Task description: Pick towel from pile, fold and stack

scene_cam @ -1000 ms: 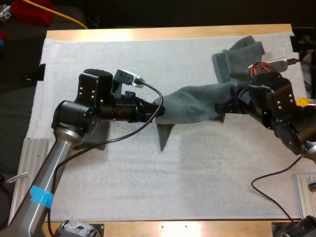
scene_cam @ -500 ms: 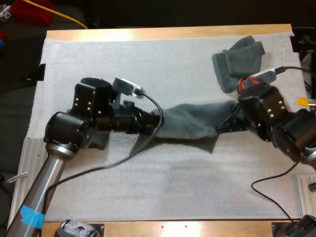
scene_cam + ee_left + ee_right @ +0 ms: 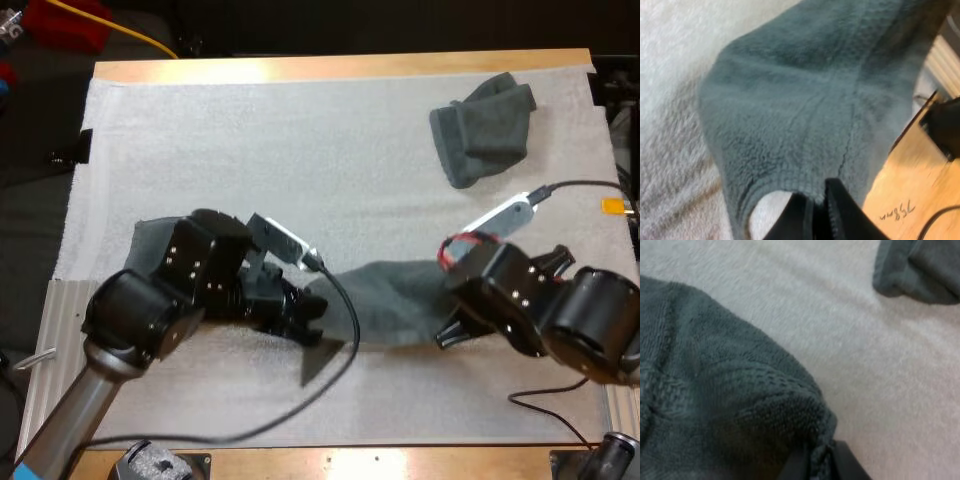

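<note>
A dark grey-green towel (image 3: 395, 305) hangs stretched between my two grippers over the front of the white mat (image 3: 300, 150). My left gripper (image 3: 312, 322) is shut on the towel's left end; its fingers (image 3: 837, 215) pinch the hem of the towel (image 3: 805, 115). My right gripper (image 3: 448, 330) is shut on the right end, its fingers (image 3: 845, 465) clamped on a corner of the towel (image 3: 715, 405). A crumpled towel (image 3: 482, 128) lies at the mat's far right and shows beyond the held corner (image 3: 920, 270).
Another grey-green towel (image 3: 150, 245) lies on the mat under my left arm. The table's wooden front edge (image 3: 400, 462) runs just below the arms, and its wood (image 3: 910, 200) shows past the held towel. A metal rail (image 3: 60, 320) lies at the left.
Both arms have pulled the stretched towel toward the table's front edge. The right gripper has moved away from the crumpled towel. A towel under the left arm has come into sight.
</note>
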Robot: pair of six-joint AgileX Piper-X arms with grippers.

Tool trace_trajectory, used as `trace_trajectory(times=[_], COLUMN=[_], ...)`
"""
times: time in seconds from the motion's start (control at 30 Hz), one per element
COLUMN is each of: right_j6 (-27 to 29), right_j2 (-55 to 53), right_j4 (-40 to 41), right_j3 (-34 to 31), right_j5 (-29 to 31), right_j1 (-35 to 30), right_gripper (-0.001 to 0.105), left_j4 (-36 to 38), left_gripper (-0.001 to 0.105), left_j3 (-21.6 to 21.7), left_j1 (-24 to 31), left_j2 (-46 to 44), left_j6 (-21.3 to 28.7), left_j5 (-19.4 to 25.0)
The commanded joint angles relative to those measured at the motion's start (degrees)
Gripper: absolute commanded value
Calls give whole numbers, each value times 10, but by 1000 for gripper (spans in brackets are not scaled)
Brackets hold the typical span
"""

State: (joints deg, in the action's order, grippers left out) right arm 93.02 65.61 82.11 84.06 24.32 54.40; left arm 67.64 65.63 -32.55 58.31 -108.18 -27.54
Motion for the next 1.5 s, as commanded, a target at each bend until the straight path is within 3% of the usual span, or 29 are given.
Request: trace_trajectory(times=[0.0,0.17,0.43,0.7,0.9,0.97,1.13,1.3,1.47], right_j6=[-14,-60,-85,-77,-50,-38,-16,-15,-18], right_j2=[-8,-13,-3,67,122,135,168,202,245], right_j4=[22,63,72,48,10,-4,-41,-83,-91], right_j3=[6,6,4,4,4,4,4,4,4], right_j5=[14,16,16,16,3,-11,-30,-87,-133], right_j1=[11,56,89,81,26,6,-50,-108,-162], right_gripper=[2,2,2,2,2,2,2,2,2], left_j4=[10,39,80,21,-13,-28,-60,-94,-122], left_gripper=[0,0,0,0,0,0,0,0,0], left_j3=[5,5,-3,-70,-85,-85,-85,-85,-85], left_j1=[-14,-68,-101,-98,-61,-43,20,67,110], left_j2=[-7,-10,-10,11,47,58,95,144,196], left_j6=[1,-2,-8,-8,10,17,37,43,43], left_j5=[17,43,145,152,151,140,61,-18,-66])
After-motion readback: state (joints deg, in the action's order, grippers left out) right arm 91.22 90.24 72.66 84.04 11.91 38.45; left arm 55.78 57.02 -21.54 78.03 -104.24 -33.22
